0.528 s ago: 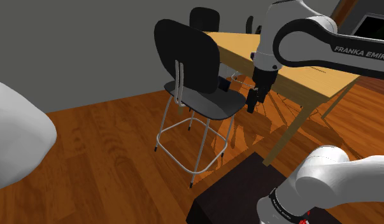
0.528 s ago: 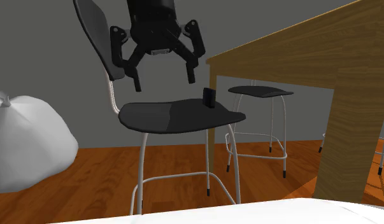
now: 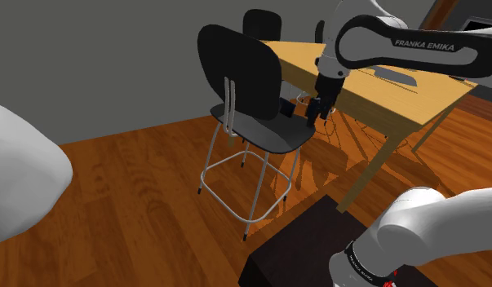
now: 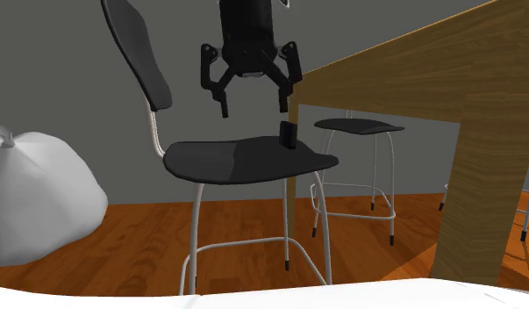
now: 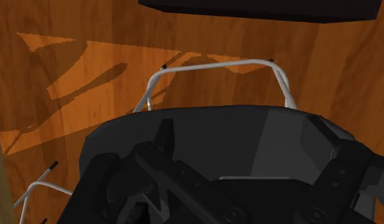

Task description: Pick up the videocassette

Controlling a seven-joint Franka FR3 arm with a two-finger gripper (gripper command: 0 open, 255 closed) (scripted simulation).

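Note:
The videocassette [image 4: 289, 134] is a small dark block standing upright near the edge of the black chair seat [image 4: 236, 162], on the side facing the wooden table. In the shoulder view the videocassette [image 3: 286, 107] shows as a dark bluish block on that seat [image 3: 264, 130]. My gripper [image 4: 255, 110] hangs open above the seat, fingers spread wide and pointing down, with one fingertip [image 4: 284, 105] just above the cassette and not touching it. The gripper [image 3: 317, 116] sits beside the cassette in the shoulder view. In the wrist view the fingers [image 5: 162, 137] frame the seat [image 5: 248, 133] with nothing between them.
The wooden table [image 3: 366, 81] stands close behind the chair, with its thick leg [image 4: 477, 193] near the seat. The chair's backrest [image 4: 135, 53] rises beside the gripper. A second stool [image 4: 359, 127] sits under the table. A white bag [image 4: 34, 193] lies on the wood floor. My dark stand [image 3: 309, 245] is nearby.
The gripper has moved across the seat toward the cassette and the table, and now hangs nearly over the cassette. It remains open. The cassette has not moved.

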